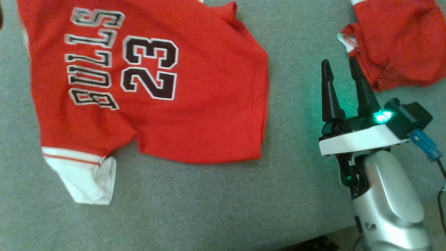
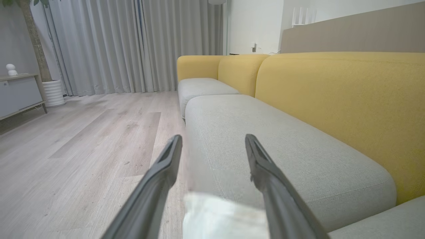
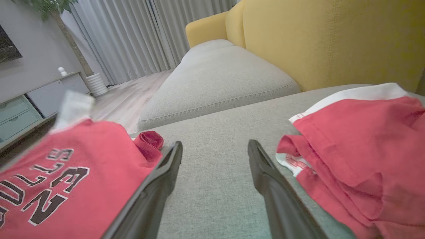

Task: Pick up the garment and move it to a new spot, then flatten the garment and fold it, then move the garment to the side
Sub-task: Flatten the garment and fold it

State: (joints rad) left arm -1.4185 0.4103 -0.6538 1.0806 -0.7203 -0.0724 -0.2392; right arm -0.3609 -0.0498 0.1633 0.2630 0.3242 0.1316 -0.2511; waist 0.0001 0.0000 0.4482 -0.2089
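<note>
The garment [image 1: 195, 104] is a red jersey printed BULLS 23, spread mostly flat on the grey sofa seat [image 1: 209, 202], with a white sleeve cuff [image 1: 87, 177] at its lower left. My right gripper [image 1: 339, 62] stands open and empty to its right, over bare cushion. In the right wrist view the jersey [image 3: 83, 179] lies left of that gripper [image 3: 215, 144], and a blurred white cuff [image 3: 73, 106] stands up at its far end. The left gripper [image 2: 213, 136] has its fingers wide apart, with a blurred white cloth [image 2: 222, 215] low between them, near their base.
A second red garment [image 1: 400, 38] with white trim lies crumpled at the back right, close to my right fingertips. The yellow backrest [image 2: 332, 99] runs along the seats. Wood floor [image 2: 83, 139] and a low cabinet [image 2: 20, 93] lie beyond the sofa's front edge.
</note>
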